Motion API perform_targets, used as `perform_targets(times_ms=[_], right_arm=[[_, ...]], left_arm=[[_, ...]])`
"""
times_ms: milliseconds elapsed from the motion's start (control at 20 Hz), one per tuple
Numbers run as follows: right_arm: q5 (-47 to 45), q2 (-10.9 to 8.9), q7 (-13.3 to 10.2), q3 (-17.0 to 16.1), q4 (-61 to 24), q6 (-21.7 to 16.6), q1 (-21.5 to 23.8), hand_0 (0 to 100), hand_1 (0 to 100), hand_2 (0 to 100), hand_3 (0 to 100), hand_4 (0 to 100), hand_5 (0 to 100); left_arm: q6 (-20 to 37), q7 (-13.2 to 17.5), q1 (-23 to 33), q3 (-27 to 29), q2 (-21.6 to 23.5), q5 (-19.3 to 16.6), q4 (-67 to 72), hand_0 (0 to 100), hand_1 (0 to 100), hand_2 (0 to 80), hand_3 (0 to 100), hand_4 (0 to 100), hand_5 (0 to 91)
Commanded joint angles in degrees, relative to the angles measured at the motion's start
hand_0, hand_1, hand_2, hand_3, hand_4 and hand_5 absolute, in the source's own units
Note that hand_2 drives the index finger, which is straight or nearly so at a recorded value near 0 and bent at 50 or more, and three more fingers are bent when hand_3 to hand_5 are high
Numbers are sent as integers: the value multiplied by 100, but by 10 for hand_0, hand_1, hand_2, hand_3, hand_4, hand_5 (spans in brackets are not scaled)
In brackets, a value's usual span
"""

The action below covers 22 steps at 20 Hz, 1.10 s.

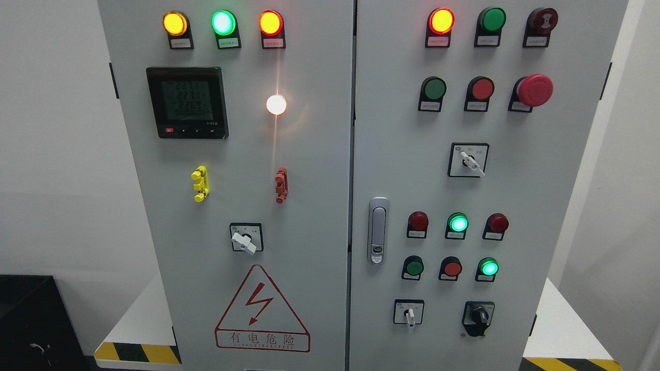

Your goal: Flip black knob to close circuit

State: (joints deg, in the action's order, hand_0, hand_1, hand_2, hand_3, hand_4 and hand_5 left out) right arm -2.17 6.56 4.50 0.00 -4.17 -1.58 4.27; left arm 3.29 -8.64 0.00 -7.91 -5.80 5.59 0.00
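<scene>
A black rotary knob point(479, 315) sits low on the right door of a grey electrical cabinet point(319, 170), its handle pointing roughly straight down. To its left is a small white selector switch point(409, 314). Neither of my hands nor any arm shows in the head view.
The right door carries red and green push buttons, a red mushroom stop button point(534, 90), a white selector point(470, 161) and a silver door latch point(378, 230). The left door holds a meter display point(187, 101), indicator lamps, a white selector point(244, 241) and a warning triangle point(262, 309). A black box point(31, 319) stands lower left.
</scene>
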Motion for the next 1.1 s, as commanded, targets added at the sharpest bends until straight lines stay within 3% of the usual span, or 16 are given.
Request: perform_targets(times_ms=[0, 600, 750, 1050], right_arm=[[14, 3, -37, 158, -23, 52, -93, 0, 171, 0, 0, 0, 0], [-3, 12, 7, 141, -75, -17, -198, 0, 149, 0, 0, 0, 0], [-12, 20, 287, 62, -408, -18, -190, 0, 146, 0, 0, 0, 0], [-12, 12, 349, 53, -734, -378, -181, 0, 140, 0, 0, 0, 0]], left_arm=[[-3, 3, 132, 0, 0, 4, -176, 120, 556, 0, 0, 0, 0], [-3, 3, 132, 0, 0, 4, -167, 120, 556, 0, 0, 0, 0], [-3, 3, 132, 0, 0, -5, -176, 120, 556, 0, 0, 0, 0], [-3, 3, 132, 0, 0, 4, -167, 120, 556, 0, 0, 0, 0]])
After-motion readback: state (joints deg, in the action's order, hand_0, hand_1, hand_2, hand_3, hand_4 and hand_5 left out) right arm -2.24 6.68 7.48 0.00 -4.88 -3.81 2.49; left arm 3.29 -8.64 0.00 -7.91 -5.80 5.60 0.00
